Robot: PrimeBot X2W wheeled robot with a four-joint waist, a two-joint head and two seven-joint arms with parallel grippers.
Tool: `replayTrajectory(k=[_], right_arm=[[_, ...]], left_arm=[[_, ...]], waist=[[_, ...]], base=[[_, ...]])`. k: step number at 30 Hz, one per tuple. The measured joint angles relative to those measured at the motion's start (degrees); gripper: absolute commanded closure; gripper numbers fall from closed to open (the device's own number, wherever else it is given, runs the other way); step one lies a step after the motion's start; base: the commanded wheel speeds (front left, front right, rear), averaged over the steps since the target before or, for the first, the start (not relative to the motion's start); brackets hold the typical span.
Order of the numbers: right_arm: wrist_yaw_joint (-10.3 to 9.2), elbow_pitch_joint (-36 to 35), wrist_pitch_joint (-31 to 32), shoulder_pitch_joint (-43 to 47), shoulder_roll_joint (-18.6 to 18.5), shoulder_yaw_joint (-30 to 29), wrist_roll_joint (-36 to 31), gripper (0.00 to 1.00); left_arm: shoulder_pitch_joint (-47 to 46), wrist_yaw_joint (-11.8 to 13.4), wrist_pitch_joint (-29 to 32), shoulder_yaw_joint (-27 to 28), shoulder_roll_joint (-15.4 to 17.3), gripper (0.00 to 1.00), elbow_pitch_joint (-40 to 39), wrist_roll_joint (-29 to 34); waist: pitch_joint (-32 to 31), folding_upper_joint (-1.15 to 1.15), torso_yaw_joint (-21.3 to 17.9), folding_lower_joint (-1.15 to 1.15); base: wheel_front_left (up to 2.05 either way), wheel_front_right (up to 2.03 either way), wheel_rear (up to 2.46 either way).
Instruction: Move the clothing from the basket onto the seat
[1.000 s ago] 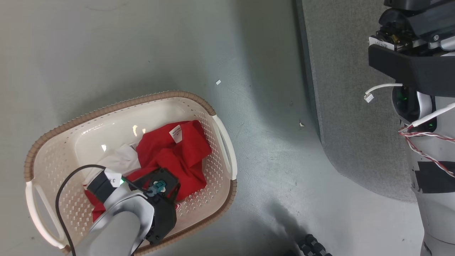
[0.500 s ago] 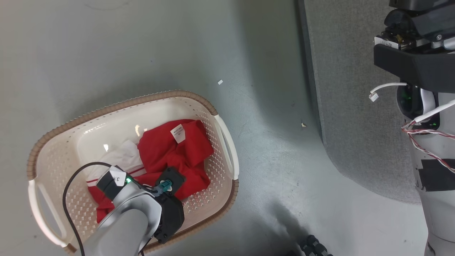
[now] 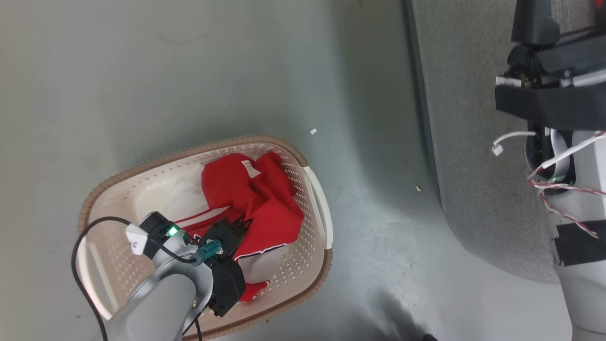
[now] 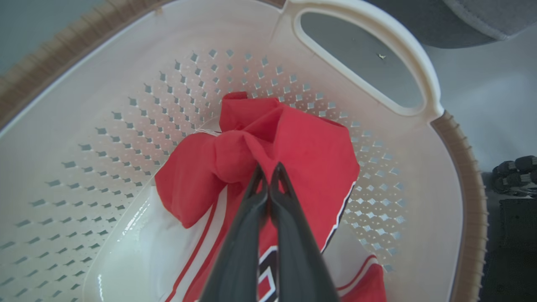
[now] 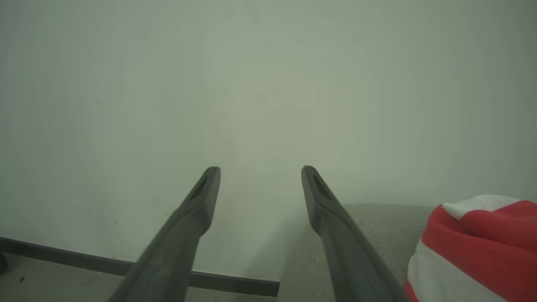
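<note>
- The grey seat [image 3: 473, 142] stands right of the basket, bare floor between them; a red-and-white garment [image 5: 482, 247] lies on it.
- The basket [image 4: 105, 105] holds the red clothing [image 4: 306, 147].
- The left gripper [image 4: 268, 168] has its fingers clenched on a raised fold of the clothing, inside the basket walls.
- The right gripper [image 5: 260, 170] has its fingers released, near the seat's edge.

the floor [image 3: 189, 71] is smooth, matte grey-green across the 9 to 12 o'clock part of the head view. a white scrap [image 3: 313, 131] lies on it near the centre. a pale fleck [image 3: 418, 189] lies toward 3 o'clock, just beside the grey upholstered seat [image 3: 473, 142], whose rounded edge runs from 12 down to 4 o'clock. a soft shadow [image 3: 369, 94] darkens the floor along that edge. in the right wrist view a plain pale green wall [image 5: 268, 84] ends in a dark skirting strip [image 5: 126, 266] at 7 o'clock.
</note>
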Motion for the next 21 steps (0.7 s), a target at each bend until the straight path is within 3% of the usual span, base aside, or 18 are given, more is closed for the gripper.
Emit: replayTrajectory(k=[12, 21], right_arm=[[0.01, 3.63, 0.0, 7.39, -2.22, -2.94, 0.55, 0.0], [-0.09, 6.43, 0.0, 15.19, -2.18, -4.19, 1.09, 0.0]], left_arm=[[2.74, 0.0, -2.27, 3.31, -0.01, 1.0, -3.63, -5.05], [4.69, 0.0, -2.72, 5.78, 1.93, 1.0, -8.65, -6.2]], waist=[[-7.15, 0.0, 3.25, -0.01], [-14.11, 0.0, 5.64, -0.01]], base=[[0.0, 0.0, 0.0], [0.0, 0.0, 0.0]])
